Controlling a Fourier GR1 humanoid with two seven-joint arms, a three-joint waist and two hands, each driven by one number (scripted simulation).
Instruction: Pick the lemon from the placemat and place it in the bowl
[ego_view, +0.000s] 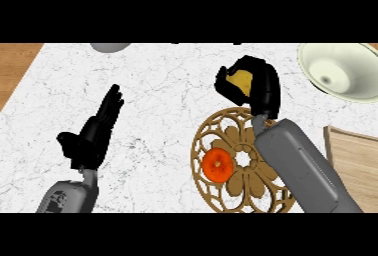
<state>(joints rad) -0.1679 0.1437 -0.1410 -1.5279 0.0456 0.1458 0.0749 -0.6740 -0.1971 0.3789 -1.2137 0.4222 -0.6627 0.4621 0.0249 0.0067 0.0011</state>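
Observation:
My right hand hovers over the marble counter just beyond the placemat, fingers curled round a yellow lemon, of which only a part shows between fingers and thumb. The round brown openwork placemat lies below the hand, partly under my right forearm. The cream bowl stands at the upper right, to the right of the hand and apart from it. My left hand rests open at the left, fingers pointing up.
An orange round fruit lies on the placemat's left part. A grey rounded object sits at the top edge. A wooden board lies at the right. Wood shows past the counter's top-left corner.

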